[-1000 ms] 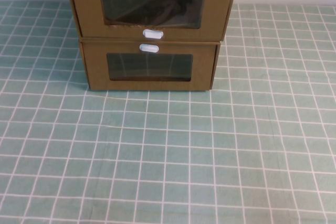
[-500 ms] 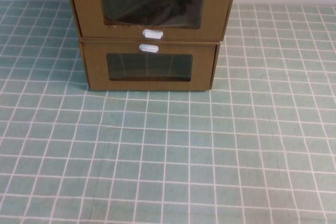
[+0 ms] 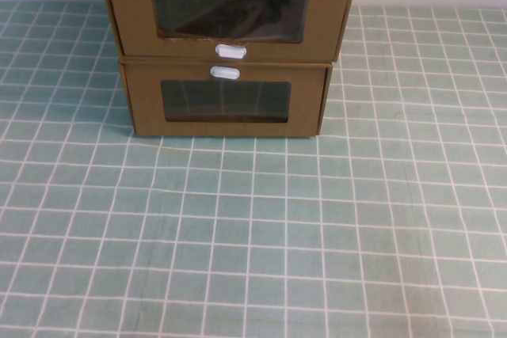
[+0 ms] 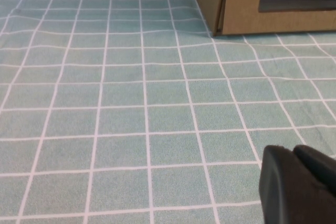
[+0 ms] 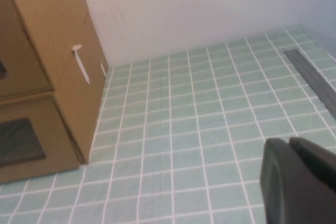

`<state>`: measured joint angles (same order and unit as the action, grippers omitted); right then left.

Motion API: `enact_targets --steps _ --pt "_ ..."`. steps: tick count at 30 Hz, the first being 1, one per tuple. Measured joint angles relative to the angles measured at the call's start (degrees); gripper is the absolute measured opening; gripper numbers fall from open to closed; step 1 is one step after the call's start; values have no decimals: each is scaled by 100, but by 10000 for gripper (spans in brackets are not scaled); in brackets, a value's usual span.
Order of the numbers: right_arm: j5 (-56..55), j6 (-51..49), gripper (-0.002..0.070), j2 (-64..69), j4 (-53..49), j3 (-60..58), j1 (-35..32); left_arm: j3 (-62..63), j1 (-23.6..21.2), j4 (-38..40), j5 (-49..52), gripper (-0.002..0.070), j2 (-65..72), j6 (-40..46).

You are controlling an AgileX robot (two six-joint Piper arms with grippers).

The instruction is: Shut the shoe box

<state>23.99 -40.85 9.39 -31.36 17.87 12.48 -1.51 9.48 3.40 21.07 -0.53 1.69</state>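
Both grippers, left [image 4: 299,187] and right [image 5: 299,182], cropped, fingers indiscernible; shoe box [image 3: 228,13] top cut.

Open tablecloth [image 3: 253,235] before stacked boxes [image 3: 227,53]

Neither arm shows in the high view. The left gripper [image 4: 302,187] and the right gripper [image 5: 299,182] each fill their wrist frame's lower right corner.
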Motion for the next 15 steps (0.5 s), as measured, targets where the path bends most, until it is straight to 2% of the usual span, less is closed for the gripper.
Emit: enact_targets --steps 9,15 --pt "-829 215 -14 -161 -372 -124 -45 0 0 0 10 -5 0 0" --pt "-296 1989 -14 -404 852 -483 -140 0 0 0 10 -5 -9 0"
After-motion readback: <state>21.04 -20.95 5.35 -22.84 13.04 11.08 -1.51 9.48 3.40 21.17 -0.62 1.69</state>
